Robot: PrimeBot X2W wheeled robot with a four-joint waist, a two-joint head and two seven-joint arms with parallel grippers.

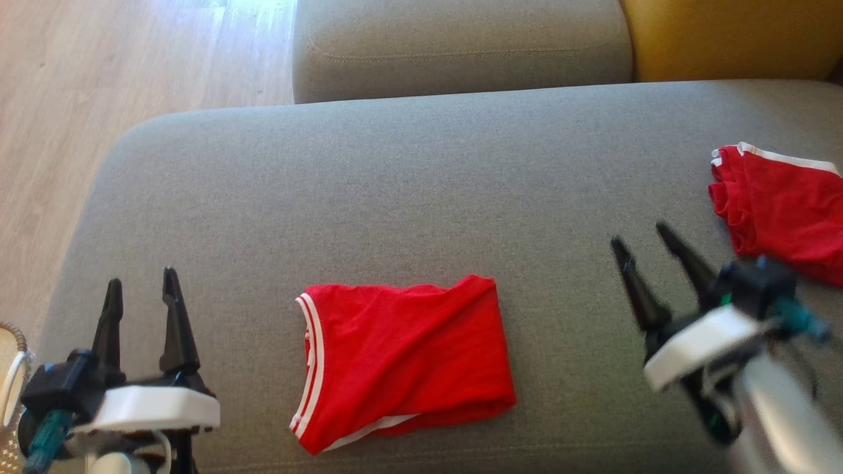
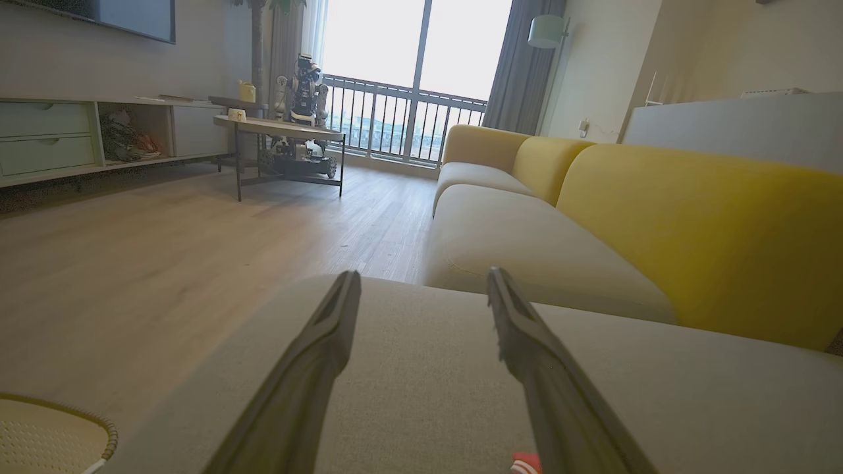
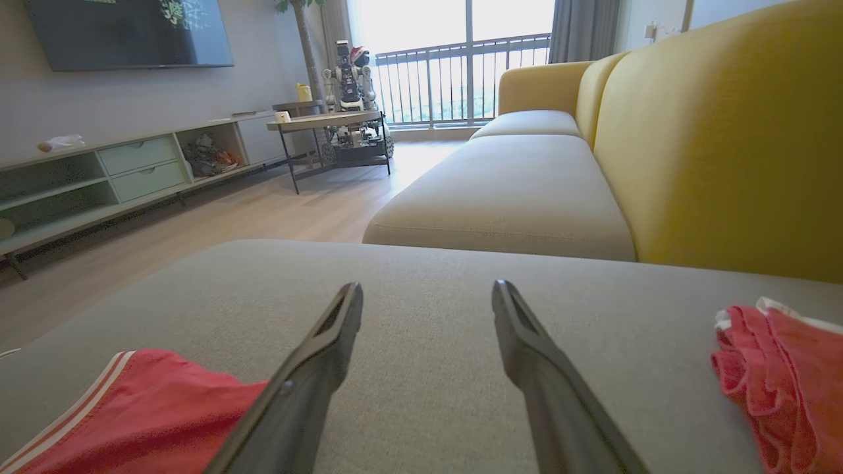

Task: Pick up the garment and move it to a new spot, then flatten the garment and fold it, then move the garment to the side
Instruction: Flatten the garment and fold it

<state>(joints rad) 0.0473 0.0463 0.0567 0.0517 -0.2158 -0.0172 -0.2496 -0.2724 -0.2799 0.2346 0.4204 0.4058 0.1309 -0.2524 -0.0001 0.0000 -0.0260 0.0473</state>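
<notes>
I'm hovering my left gripper (image 1: 142,280) and right gripper (image 1: 640,236), fingers apart and empty. The folded garment (image 1: 402,362) is looking light and floppy; I'm favouring pinching all layers at one edge.

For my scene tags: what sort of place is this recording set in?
Most likely a home living room: a grey and yellow sofa, a wall TV above a low cabinet, and a balcony railing behind glass.

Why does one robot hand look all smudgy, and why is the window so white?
Head view: the right gripper and its forearm look smeared, the left gripper and the folded garment sharp. Left wrist view: the window is washed out white by daylight.
</notes>
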